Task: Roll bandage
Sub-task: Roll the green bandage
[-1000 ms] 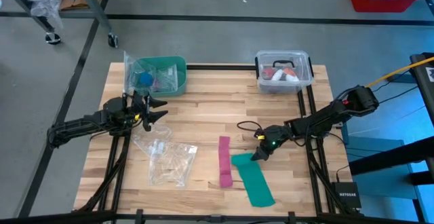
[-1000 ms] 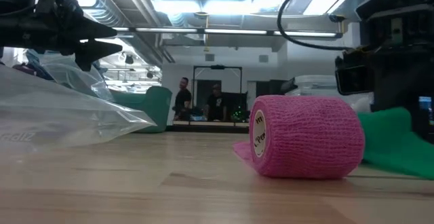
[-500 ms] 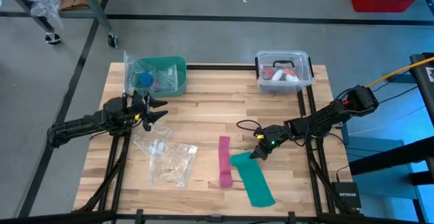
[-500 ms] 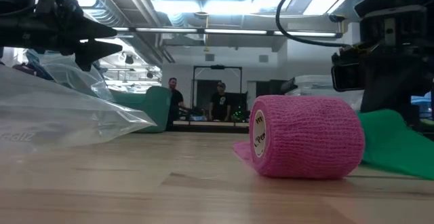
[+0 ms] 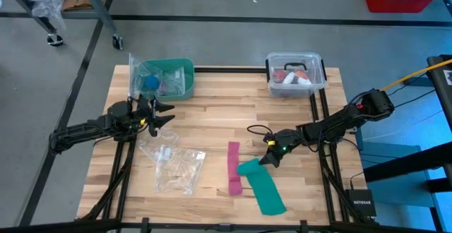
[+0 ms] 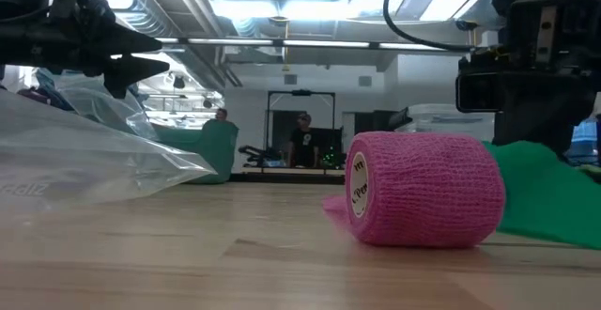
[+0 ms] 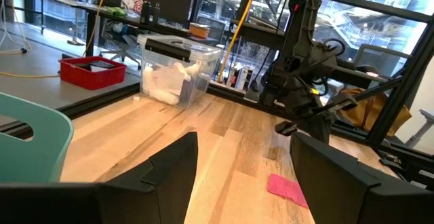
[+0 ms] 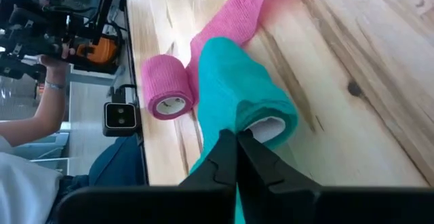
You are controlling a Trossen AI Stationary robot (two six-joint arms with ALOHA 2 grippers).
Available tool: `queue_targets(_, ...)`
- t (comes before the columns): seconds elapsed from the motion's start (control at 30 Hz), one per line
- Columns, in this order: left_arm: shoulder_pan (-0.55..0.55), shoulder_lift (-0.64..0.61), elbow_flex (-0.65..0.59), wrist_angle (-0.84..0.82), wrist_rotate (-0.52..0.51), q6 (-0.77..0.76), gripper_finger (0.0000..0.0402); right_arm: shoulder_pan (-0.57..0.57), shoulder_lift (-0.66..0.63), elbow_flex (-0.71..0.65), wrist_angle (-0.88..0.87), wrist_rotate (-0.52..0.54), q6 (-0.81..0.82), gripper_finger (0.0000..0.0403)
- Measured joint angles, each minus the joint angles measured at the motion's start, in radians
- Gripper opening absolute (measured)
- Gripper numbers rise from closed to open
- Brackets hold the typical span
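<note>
While the wooden table (image 5: 212, 123) carried a crumpled clear plastic bag (image 5: 175, 166) at about eight o'clock, a green bin (image 5: 167, 78) at eleven and a clear lidded box (image 5: 295, 74) at one, the teal bandage (image 5: 260, 185) lay partly unrolled toward five o'clock, just beside a pink strip (image 5: 234, 166) ending in a pink roll (image 6: 420, 189). The right gripper (image 5: 267, 161) sat at the bandage's rolled end, fingers clenched on it, their tips at the edge of the roll in the right wrist view. The left gripper (image 5: 166, 112) hovered at nine o'clock, fingers spread and empty.
</note>
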Motion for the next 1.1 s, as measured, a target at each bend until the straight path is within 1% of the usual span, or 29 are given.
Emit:
queue_targets(0.27,0.000,0.000,0.000,0.000,0.000,0.000,0.0225,0.000,0.000,0.000,-0.014,0.014,-0.002,0.0013)
queue_targets(0.37,0.000,0.000,0.000,0.000,0.000,0.000,0.0225,0.000,0.000,0.000,-0.013,0.038,-0.049,0.0016)
queue_targets(0.43,0.000,0.000,0.000,0.000,0.000,0.000,0.0225,0.000,0.000,0.000,-0.013,0.051,-0.069,0.0025)
queue_targets(0.53,0.000,0.000,0.000,0.000,0.000,0.000,0.0225,0.000,0.000,0.000,-0.013,0.066,-0.072,0.0054)
queue_targets(0.77,0.000,0.000,0.000,0.000,0.000,0.000,0.0225,0.000,0.000,0.000,-0.013,0.072,-0.070,0.0154)
queue_targets(0.87,0.000,0.000,0.000,0.000,0.000,0.000,0.0225,0.000,0.000,0.000,-0.013,0.073,-0.066,0.0191)
queue_targets(1.0,0.000,0.000,0.000,0.000,0.000,0.000,0.0225,0.000,0.000,0.000,-0.013,0.100,-0.044,0.0222)
queue_targets(1.1,0.000,0.000,0.000,0.000,0.000,0.000,0.0225,0.000,0.000,0.000,-0.017,0.108,-0.043,0.0228)
